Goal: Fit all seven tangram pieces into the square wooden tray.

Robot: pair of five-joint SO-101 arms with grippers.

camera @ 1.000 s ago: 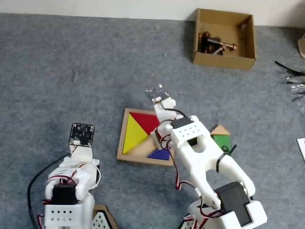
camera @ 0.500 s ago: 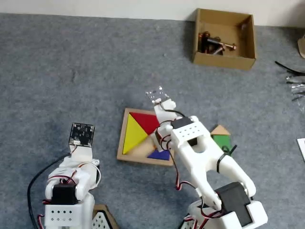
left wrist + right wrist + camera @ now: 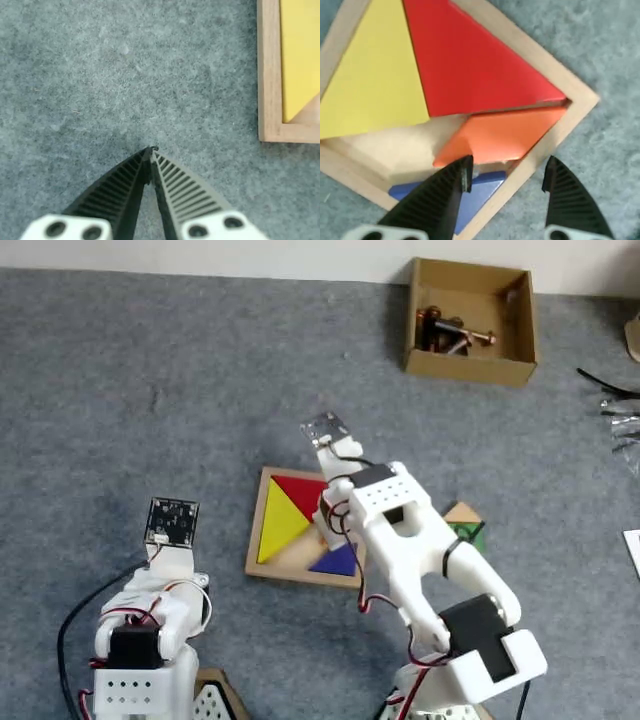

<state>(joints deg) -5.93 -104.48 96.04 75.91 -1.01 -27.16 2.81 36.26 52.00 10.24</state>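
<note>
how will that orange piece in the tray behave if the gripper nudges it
The orange piece looks like flat, stiff painted wood, so it would probably slide, not bend or roll. It looks thin and light, so a small nudge may shift it. The tray rim beside it would likely stop it.

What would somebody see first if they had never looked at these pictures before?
The bright yellow triangle and the red triangle lie side by side in the square wooden tray, in the middle of the grey table. Right above the tray hangs the white right arm's black gripper, open over an orange four-sided piece and a blue piece.
</note>
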